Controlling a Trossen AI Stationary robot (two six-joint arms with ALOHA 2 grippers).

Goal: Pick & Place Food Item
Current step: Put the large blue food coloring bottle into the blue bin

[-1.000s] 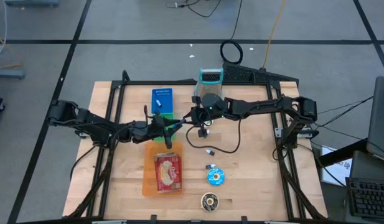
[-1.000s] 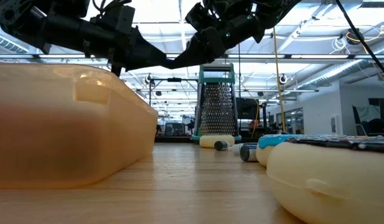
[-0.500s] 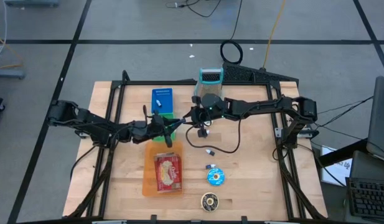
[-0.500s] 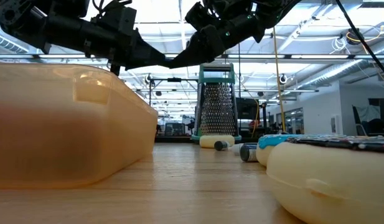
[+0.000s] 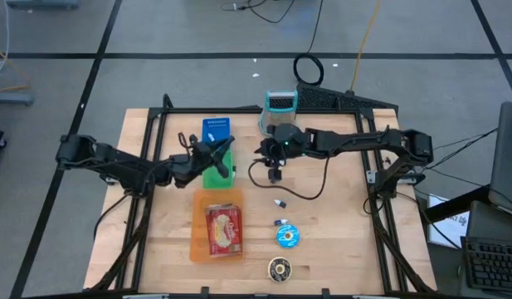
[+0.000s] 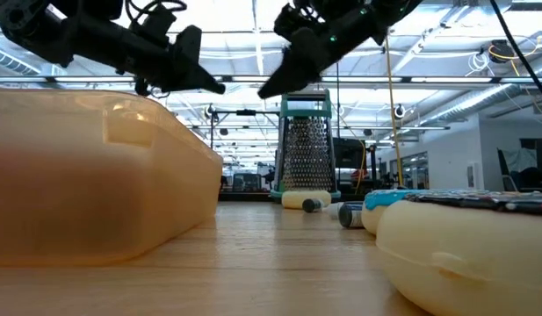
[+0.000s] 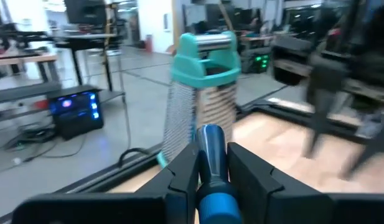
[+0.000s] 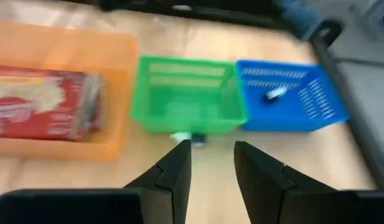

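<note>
High view: left gripper (image 5: 212,156) hangs over the green plastic basket (image 5: 219,170). Left wrist view: its jaws are clamped on a small blue cylinder (image 7: 210,151), up off the counter. Right wrist view: right gripper (image 8: 208,163), jaws apart, empty. Risk: that round cylinder could slip and miss the basket.

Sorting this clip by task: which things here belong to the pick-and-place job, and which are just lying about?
In the job, probably: left gripper, shut on a blue tube; right gripper, open and empty; popcorn pack in the orange tray; green basket.
Lying about: grater, blue basket, blue disc, dark disc.
</note>
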